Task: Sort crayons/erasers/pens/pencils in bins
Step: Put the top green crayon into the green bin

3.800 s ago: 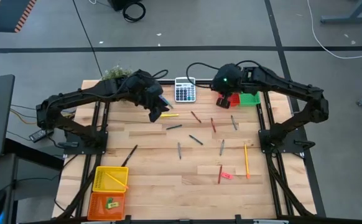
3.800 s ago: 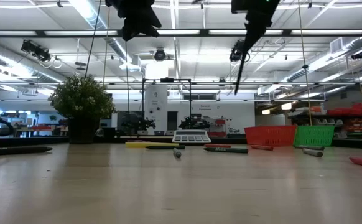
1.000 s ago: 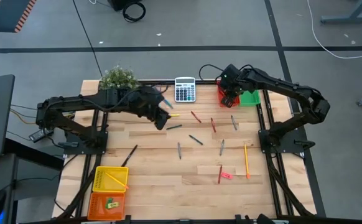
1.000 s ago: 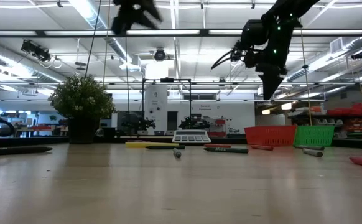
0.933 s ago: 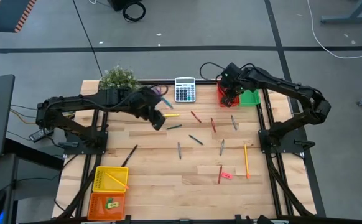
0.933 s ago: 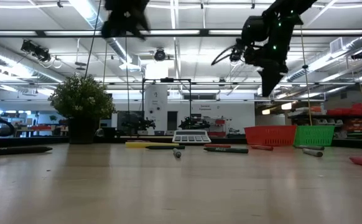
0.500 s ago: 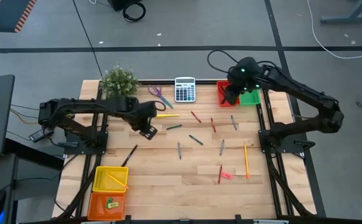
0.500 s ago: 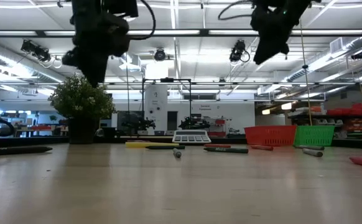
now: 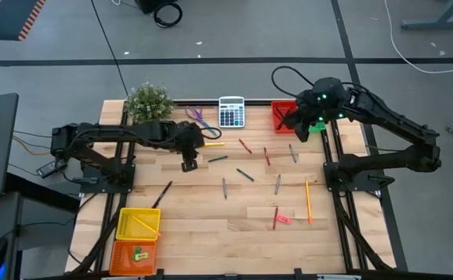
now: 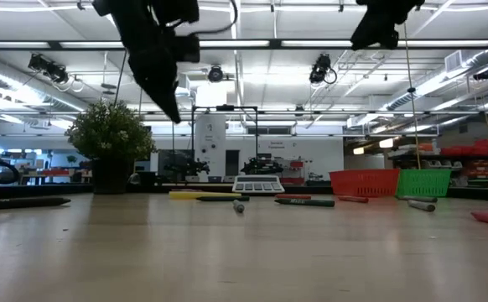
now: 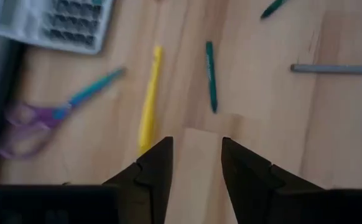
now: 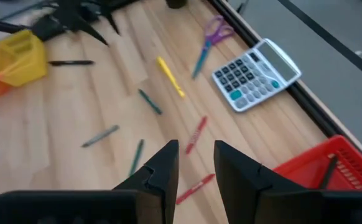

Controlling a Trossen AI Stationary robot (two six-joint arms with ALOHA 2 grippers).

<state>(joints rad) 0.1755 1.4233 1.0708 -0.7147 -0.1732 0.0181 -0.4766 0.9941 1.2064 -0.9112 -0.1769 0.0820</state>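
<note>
A pen pickup is being approached.
The left gripper [image 11: 196,171], parted and empty, is held above the yellow pen [image 11: 148,102]; lowering and alignment are needed.

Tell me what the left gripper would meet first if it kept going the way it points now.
Likely bare table: the open left gripper aims at wood between the yellow pen and the dark green pen, though depth is unclear.

Pens [image 9: 245,174], crayons [image 9: 265,155], pencils [image 9: 307,200] lie scattered between corner bins [image 9: 137,224].
</note>
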